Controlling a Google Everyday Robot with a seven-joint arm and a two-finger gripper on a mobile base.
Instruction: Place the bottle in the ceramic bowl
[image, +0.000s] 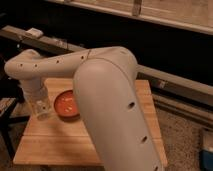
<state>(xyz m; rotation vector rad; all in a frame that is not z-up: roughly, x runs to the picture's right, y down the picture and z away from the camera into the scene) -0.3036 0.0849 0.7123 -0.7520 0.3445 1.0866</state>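
Observation:
My gripper (41, 111) hangs from the white arm's wrist at the left, over the left part of the wooden table (50, 142). It is shut on the bottle (40, 107), a small clear plastic bottle held upright above the tabletop. The ceramic bowl (66, 104), glossy orange-red inside, sits on the table just right of the gripper. The arm's thick white forearm (107, 100) hides the bowl's right side. The bottle is beside the bowl's left rim, not over its middle.
The big white arm fills the middle of the view and hides much of the table. A dark wall with a metal rail (170, 82) runs behind the table. A small white object (34, 32) lies on the rail at the left. A blue object (207, 150) stands on the floor at the right.

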